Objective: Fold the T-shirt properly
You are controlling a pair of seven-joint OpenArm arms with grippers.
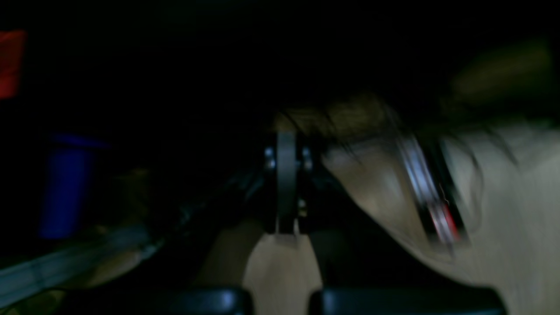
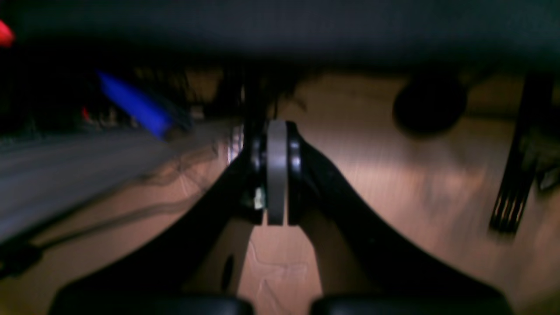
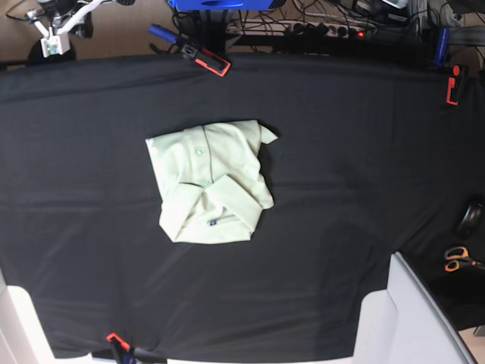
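Well apart from both closed, empty end effectors (image 1: 286, 229) (image 2: 276, 221), the shirt (image 3: 210, 182) looks light and limp, best pinched at a folded edge.

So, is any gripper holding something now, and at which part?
Nothing is held. The left gripper and right gripper are shut on nothing; the T-shirt lies folded on the tablecloth.

Right gripper (image 2: 276, 218) jaws pressed together, nothing between; blurred wooden floor (image 2: 393, 175) beyond, blue object (image 2: 135, 105) upper left.
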